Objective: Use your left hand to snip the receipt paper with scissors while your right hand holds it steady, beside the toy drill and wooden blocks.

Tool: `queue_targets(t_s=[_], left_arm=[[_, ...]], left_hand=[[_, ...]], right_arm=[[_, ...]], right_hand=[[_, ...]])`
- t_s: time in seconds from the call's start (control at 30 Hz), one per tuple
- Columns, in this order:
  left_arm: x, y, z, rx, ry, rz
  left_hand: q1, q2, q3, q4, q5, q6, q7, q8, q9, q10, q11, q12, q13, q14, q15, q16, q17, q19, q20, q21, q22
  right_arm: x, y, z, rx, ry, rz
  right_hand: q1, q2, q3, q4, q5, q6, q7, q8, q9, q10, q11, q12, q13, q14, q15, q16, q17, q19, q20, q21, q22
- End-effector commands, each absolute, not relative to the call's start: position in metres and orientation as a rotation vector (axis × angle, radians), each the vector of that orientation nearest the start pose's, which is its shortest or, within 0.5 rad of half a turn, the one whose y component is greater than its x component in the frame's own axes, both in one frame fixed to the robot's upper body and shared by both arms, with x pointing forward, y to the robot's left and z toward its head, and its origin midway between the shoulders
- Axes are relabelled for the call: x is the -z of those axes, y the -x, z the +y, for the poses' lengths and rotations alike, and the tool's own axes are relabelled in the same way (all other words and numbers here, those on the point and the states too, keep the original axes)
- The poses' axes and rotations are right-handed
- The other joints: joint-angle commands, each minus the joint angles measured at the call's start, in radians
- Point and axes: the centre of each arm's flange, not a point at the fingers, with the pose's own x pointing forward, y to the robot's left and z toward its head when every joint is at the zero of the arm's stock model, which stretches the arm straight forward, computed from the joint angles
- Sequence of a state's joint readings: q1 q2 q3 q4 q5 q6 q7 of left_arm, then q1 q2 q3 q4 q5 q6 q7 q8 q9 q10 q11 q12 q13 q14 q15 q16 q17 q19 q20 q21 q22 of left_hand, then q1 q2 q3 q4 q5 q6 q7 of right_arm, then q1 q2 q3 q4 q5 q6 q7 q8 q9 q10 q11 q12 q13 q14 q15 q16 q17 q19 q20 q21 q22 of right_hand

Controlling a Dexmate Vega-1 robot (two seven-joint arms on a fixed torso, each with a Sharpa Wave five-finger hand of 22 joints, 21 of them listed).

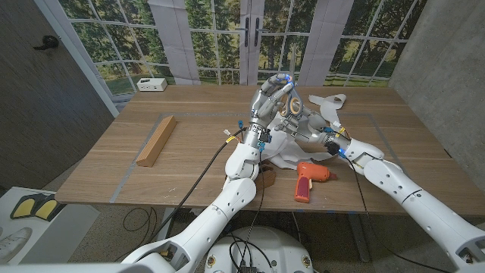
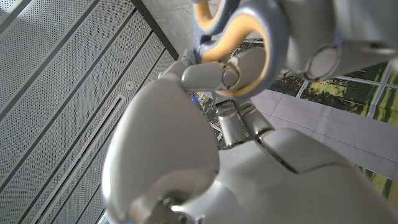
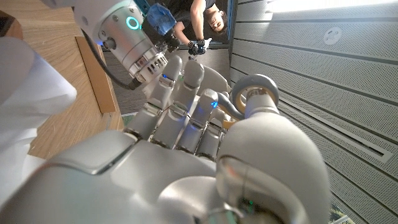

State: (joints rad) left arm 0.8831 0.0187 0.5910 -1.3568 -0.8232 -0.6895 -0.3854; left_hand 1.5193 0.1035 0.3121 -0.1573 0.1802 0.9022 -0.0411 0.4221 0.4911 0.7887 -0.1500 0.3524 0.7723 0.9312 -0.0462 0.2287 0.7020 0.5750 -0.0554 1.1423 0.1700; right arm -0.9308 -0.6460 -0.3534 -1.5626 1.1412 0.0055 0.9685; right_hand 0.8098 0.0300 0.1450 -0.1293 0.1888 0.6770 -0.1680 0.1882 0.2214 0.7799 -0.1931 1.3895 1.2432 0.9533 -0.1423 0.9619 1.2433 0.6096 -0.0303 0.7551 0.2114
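Above the table my left hand (image 1: 270, 97) gripped the scissors (image 1: 286, 85); my right hand (image 1: 297, 125) was at their lower handle, clear of the receipt paper (image 1: 327, 106), which might tear if tugged.

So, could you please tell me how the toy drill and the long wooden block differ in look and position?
The toy drill is orange with a compact, pistol-like shape, while the long wooden block is a plain tan bar. The toy drill lies near the table's front edge by the right arm; the long wooden block lies apart on the robot's left side. Both rest on the wooden table, untouched by either hand.
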Motion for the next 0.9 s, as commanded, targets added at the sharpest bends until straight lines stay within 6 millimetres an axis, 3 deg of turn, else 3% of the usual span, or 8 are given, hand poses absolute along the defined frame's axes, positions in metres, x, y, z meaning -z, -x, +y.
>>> queue_targets(t_s=[0.03,0.13,0.2,0.27,0.57,0.67,0.83,0.9], left_arm=[[-0.0017,-0.5391,0.0142,0.814,0.550,-1.004],[-0.0020,-0.5383,0.0139,0.814,0.546,-1.004],[-0.0019,-0.5378,0.0136,0.816,0.545,-1.005],[-0.0019,-0.5373,0.0134,0.817,0.543,-1.005],[-0.0025,-0.5362,0.0139,0.824,0.538,-1.006],[-0.0025,-0.5362,0.0136,0.828,0.536,-1.007],[-0.0033,-0.5346,0.0131,0.828,0.509,-1.028],[-0.0028,-0.5343,0.0126,0.833,0.510,-1.025]], left_hand=[[0.014,0.002,0.006,-0.005,0.005,0.007,0.002,0.002,0.000,0.004,-0.001,0.006,0.000,0.086,-0.172,0.002,0.003,0.010,-0.140,0.000,0.005],[0.015,0.003,0.006,-0.006,0.005,0.007,0.002,0.002,0.000,0.004,-0.002,0.006,0.000,0.085,-0.172,0.002,0.002,0.010,-0.139,0.000,0.005],[0.015,0.002,0.006,-0.006,0.005,0.009,0.002,0.002,-0.001,0.004,-0.001,0.007,0.001,0.086,-0.172,0.003,0.003,0.010,-0.139,0.000,0.005],[0.015,0.003,0.006,-0.005,0.006,0.006,-0.001,0.002,0.001,0.004,0.000,0.007,0.001,0.085,-0.172,0.002,0.002,0.010,-0.139,0.000,0.005],[0.015,0.002,0.005,-0.006,0.005,0.008,-0.001,0.002,-0.001,0.005,-0.001,0.008,0.002,0.088,-0.173,0.003,0.003,0.010,-0.139,0.001,0.005],[0.015,0.002,0.005,-0.005,0.006,0.008,-0.001,0.001,-0.001,0.005,-0.001,0.008,0.002,0.087,-0.172,0.003,0.004,0.010,-0.139,0.001,0.005],[0.014,0.002,0.004,-0.005,0.005,0.011,-0.002,0.002,-0.002,0.006,-0.001,0.008,0.001,0.087,-0.172,0.003,0.004,0.011,-0.139,0.001,0.005],[0.015,0.002,0.005,-0.005,0.006,0.011,0.000,0.001,-0.002,0.006,-0.001,0.007,0.001,0.087,-0.172,0.003,0.003,0.010,-0.139,0.001,0.005]], right_arm=[[0.0239,-0.5416,-0.2155,-1.315,-0.125,-0.523],[0.0231,-0.5411,-0.2161,-1.332,-0.095,-0.525],[0.0233,-0.5415,-0.2165,-1.333,-0.108,-0.527],[0.0239,-0.5422,-0.2173,-1.333,-0.121,-0.530],[0.0241,-0.5429,-0.2188,-1.342,-0.091,-0.523],[0.0240,-0.5428,-0.2194,-1.337,-0.091,-0.525],[0.0246,-0.5423,-0.2215,-1.330,-0.107,-0.527],[0.0248,-0.5420,-0.2230,-1.326,-0.111,-0.533]], right_hand=[[-0.012,-0.009,-0.009,0.007,0.010,0.017,-0.013,0.006,0.001,-0.057,0.017,0.062,0.000,-0.104,-0.072,0.020,-0.005,-0.053,0.030,-0.012,-0.002],[-0.022,0.005,-0.013,0.016,0.018,0.038,-0.022,0.005,-0.009,-0.262,0.033,0.112,-0.005,-0.252,-0.074,-0.019,-0.026,-0.141,0.057,-0.046,-0.010],[-0.027,0.017,-0.012,0.021,0.019,0.043,-0.022,0.004,-0.018,-0.406,0.012,0.062,-0.043,-0.309,-0.075,-0.055,-0.035,-0.170,0.076,-0.060,-0.013],[-0.029,0.019,-0.013,0.022,0.020,0.045,-0.023,0.005,-0.022,-0.475,0.011,0.016,-0.072,-0.349,-0.076,-0.099,-0.060,-0.165,0.075,-0.061,-0.015],[-0.029,0.016,-0.019,0.018,0.022,0.028,-0.029,0.002,-0.025,-0.624,0.065,-0.120,-0.184,-0.452,-0.070,-0.308,-0.196,-0.192,0.102,-0.086,-0.023],[-0.032,0.011,-0.025,0.017,0.023,0.023,-0.033,0.004,-0.024,-0.647,0.089,-0.173,-0.248,-0.520,-0.013,-0.427,-0.286,-0.215,0.109,-0.100,-0.024],[-0.032,0.005,-0.033,0.016,0.025,0.021,-0.034,0.008,-0.020,-0.708,0.117,-0.249,-0.322,-0.596,0.029,-0.543,-0.374,-0.243,0.125,-0.119,-0.024],[-0.031,0.002,-0.038,0.015,0.024,0.022,-0.035,0.011,-0.017,-0.782,0.142,-0.314,-0.364,-0.627,0.053,-0.588,-0.417,-0.255,0.131,-0.129,-0.024]])
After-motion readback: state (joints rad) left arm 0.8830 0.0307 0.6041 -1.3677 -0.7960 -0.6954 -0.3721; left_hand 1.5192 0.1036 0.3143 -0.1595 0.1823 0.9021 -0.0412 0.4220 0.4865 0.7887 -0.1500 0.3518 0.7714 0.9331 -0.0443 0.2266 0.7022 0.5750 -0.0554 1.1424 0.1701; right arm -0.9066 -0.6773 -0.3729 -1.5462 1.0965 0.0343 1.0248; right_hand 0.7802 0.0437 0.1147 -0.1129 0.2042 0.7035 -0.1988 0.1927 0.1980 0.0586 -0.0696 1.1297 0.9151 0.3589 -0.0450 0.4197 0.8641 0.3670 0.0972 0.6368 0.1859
